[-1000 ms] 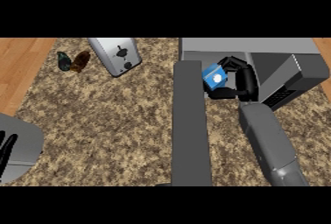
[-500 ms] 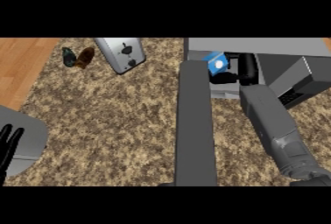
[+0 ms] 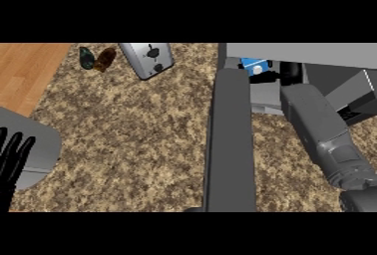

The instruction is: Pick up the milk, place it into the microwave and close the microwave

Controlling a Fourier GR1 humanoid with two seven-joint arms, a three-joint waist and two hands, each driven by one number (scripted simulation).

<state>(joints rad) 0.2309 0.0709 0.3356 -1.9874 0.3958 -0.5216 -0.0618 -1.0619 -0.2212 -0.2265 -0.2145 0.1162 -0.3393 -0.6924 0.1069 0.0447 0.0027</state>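
Upper right of frame: right robot hand curled round the milk, carton held just inside the microwave mouth, ready for setting down. Microwave door swung wide, reaching down mid-frame for access. Lower left: left robot hand resting, fingers straight. Toaster on bench, upper left.

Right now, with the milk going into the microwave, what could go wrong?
The right hand is curled round the milk just inside the microwave; letting go early could tip it. The open door stands close beside the right forearm, so pulling back might knock it. The left hand rests open, far away.
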